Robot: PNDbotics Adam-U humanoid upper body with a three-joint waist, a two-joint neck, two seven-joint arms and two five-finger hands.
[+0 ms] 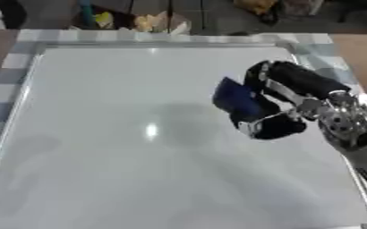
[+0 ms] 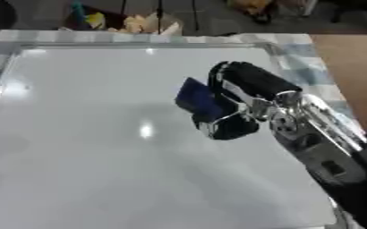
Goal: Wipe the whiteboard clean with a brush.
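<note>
Right hand: my right hand (image 1: 284, 105) reaches in from the right side, fingers and thumb curled round the brush (image 1: 237, 99).
Brush: dark blue block, over the right half of the whiteboard (image 1: 124, 134), its leading edge pointing left; contact with the surface I cannot tell.
Whiteboard: lies flat, fills most of the view, white with soft glare spots, no marks I can make out.
Board frame: pale rim (image 2: 139, 43) along the far edge.

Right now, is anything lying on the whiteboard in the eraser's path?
Nothing visible. The right hand already holds the blue eraser in its fingers, and the whiteboard shows bare.
</note>
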